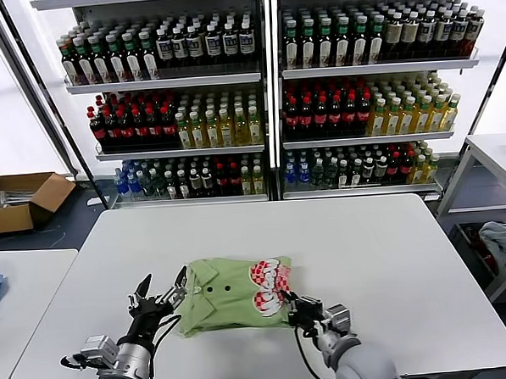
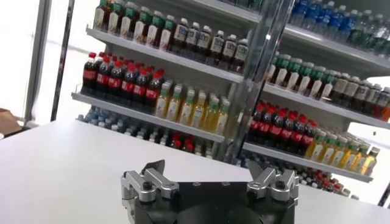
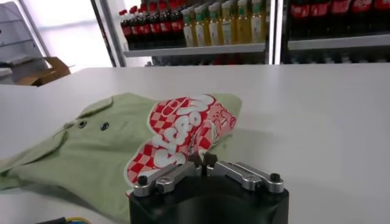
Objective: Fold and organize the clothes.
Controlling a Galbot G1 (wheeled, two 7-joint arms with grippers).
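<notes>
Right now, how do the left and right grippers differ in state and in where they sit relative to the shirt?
The left gripper is open, fingers spread, while the right gripper is shut, fingertips together. The left gripper sits at the collar end of the folded shirt, holding nothing; the right gripper sits at the printed end, by the red-and-white print. Both are over the white table, near its front edge.
</notes>
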